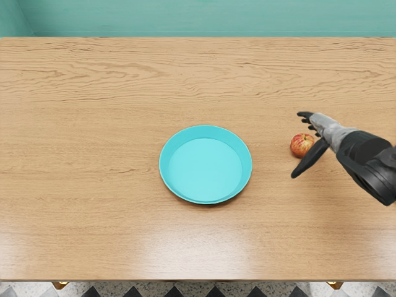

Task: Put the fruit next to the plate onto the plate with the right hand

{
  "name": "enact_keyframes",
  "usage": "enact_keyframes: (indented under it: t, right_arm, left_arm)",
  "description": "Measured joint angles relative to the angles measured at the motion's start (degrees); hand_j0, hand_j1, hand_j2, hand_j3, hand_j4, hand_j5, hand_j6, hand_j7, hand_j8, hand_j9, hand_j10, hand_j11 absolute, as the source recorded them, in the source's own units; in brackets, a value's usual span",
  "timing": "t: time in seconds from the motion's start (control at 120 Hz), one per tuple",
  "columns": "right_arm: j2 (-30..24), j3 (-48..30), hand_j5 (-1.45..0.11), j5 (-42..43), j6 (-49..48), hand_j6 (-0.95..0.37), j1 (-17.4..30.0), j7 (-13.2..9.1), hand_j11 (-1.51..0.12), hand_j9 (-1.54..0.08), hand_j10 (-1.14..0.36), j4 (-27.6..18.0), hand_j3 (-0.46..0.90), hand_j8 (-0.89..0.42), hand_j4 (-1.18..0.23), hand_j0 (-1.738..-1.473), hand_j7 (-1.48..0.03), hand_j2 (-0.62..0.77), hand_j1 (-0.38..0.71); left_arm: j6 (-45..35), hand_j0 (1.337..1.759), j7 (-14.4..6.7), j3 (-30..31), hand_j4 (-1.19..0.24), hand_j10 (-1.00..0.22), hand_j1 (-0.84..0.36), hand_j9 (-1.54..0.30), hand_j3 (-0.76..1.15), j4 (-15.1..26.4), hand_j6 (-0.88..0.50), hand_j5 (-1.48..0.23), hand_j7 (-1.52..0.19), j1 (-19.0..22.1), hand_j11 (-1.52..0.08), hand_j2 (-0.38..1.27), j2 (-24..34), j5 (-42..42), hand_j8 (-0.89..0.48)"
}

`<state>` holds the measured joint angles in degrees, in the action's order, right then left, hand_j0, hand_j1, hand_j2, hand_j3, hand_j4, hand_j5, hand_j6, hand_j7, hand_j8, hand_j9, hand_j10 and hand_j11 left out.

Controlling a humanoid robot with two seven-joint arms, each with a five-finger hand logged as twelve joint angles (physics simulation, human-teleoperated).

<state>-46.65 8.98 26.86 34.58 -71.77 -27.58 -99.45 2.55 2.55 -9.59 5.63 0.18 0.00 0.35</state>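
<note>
A small red-and-yellow apple lies on the wooden table, a short way right of the turquoise plate. The plate holds nothing. My right hand comes in from the right edge and sits right beside the apple, on its right side. Its fingers are spread above the apple and the thumb reaches below it, so the hand brackets the fruit without closing on it. The hand is open. The left arm does not show.
The wooden table fills the view, its front edge near the bottom and a teal wall along the top. Nothing else stands on it besides the plate and apple.
</note>
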Motion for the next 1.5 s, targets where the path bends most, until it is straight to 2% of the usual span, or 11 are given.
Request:
enact_keyframes:
  t: [0.167, 0.492, 0.75, 0.958, 1.183, 1.5]
  right_arm:
    - [1.01, 3.56, -0.09, 0.08, 0.34, -0.07, -2.17, -0.99, -0.09, -0.09, -0.07, 0.37, 0.0, -0.07, -0.07, -1.658, -0.09, -0.01, -0.27]
    - [3.37, 5.25, -0.25, 0.6, 0.46, -0.2, -2.41, -0.41, -0.25, -0.25, -0.19, 4.14, 0.0, -0.11, -0.2, -1.658, -0.25, -0.03, -0.12]
    - [3.54, 4.9, -0.3, 0.46, 0.43, -0.24, -2.71, -0.29, -0.3, -0.3, -0.24, 7.03, 0.0, -0.21, -0.24, -1.658, -0.3, -0.04, -0.07]
    - [6.09, 4.88, -0.32, 0.44, 0.43, -0.25, -0.99, -0.21, -0.32, -0.32, -0.25, 12.67, 0.0, -0.24, -0.25, -1.658, -0.32, -0.05, -0.05]
    - [9.17, 4.86, -0.38, 0.49, 0.43, -0.29, 0.87, -0.13, -0.38, -0.38, -0.29, 16.37, 0.0, -0.29, -0.29, -1.658, -0.38, -0.06, 0.0]
    - [10.6, 4.89, -0.46, 0.45, 0.43, -0.36, 1.75, -0.13, -0.46, -0.46, -0.36, 17.99, 0.0, -0.36, -0.36, -1.658, -0.46, -0.07, 0.08]
  left_arm:
    - [0.0, 1.658, 0.0, 0.0, -0.25, -0.25, 0.05, -0.32, 0.0, 0.0, -0.25, -0.32, -0.32, 0.0, -0.32, 0.05, 0.0, 0.0, -0.25]
    - [0.0, 1.658, 0.0, 0.0, -0.25, -0.25, 0.05, -0.32, 0.0, 0.0, -0.25, -0.32, -0.32, 0.0, -0.32, 0.05, 0.0, 0.0, -0.25]
    - [0.0, 1.658, 0.0, 0.0, -0.25, -0.25, 0.05, -0.32, 0.0, 0.0, -0.25, -0.32, -0.32, 0.0, -0.32, 0.05, 0.0, 0.0, -0.25]
    - [0.0, 1.658, 0.0, 0.0, -0.25, -0.25, 0.05, -0.32, 0.0, 0.0, -0.25, -0.32, -0.32, 0.0, -0.32, 0.05, 0.0, 0.0, -0.25]
    - [0.0, 1.658, 0.0, 0.0, -0.25, -0.25, 0.05, -0.32, 0.0, 0.0, -0.25, -0.32, -0.32, 0.0, -0.32, 0.05, 0.0, 0.0, -0.25]
    - [0.0, 1.658, 0.0, 0.0, -0.25, -0.25, 0.05, -0.32, 0.0, 0.0, -0.25, -0.32, -0.32, 0.0, -0.32, 0.05, 0.0, 0.0, -0.25]
